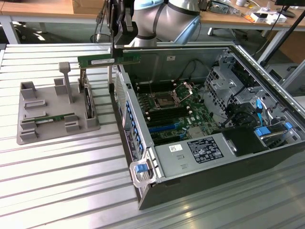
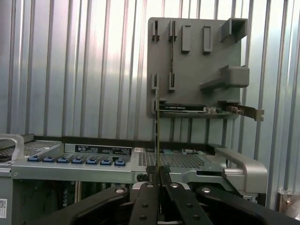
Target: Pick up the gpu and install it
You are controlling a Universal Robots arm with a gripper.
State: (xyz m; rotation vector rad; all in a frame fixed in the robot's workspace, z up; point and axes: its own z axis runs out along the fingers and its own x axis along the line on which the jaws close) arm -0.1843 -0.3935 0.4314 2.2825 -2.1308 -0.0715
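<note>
The memory module (image 1: pixel 97 61) is a long thin green stick with a white label. It hangs level in the air over the gap between the grey fixture and the case's near wall. My gripper (image 1: pixel 113 53) comes down from above and is shut on the stick's middle. In the wrist view the memory module (image 2: pixel 156 131) appears edge-on as a thin line running out from my gripper (image 2: pixel 158 177), above the case's near wall.
The grey fixture (image 1: pixel 33 136) holds another green stick (image 1: pixel 55 118) lying flat and a dark upright card (image 1: pixel 88 102) with a metal bracket (image 2: pixel 243 111). The open computer case (image 1: pixel 190 183) shows its motherboard (image 1: pixel 171 107). All stand on a ribbed metal table (image 1: pixel 62 191).
</note>
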